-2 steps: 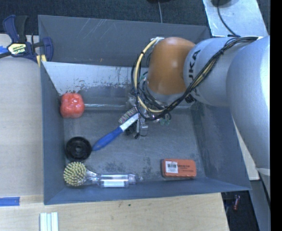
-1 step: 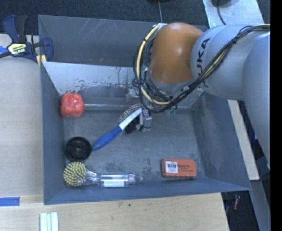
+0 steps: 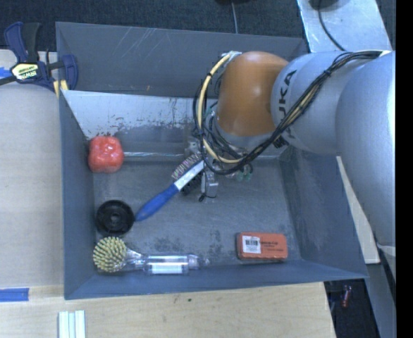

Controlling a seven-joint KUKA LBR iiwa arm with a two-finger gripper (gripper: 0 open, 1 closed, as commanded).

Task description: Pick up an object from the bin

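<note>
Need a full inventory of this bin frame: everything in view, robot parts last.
red lumpy toy fruit: 1, red, left of the floor by the back wall
flat round black disc: 1, black, left side, in front of the fruit
clear-handled brush with straw-coloured bristles: 1, clear and yellowish, front-left, along the front wall
blue-handled brush with white head: 1, blue and white, centre, lying diagonally, head end at the gripper
orange rectangular block with white label: 1, orange, front-right
grey metal bin: 1, grey, holds all the above
gripper: 1, dark, over the bin's centre
arm: 1, silver-grey with orange wrist cover, entering from the right
</note>
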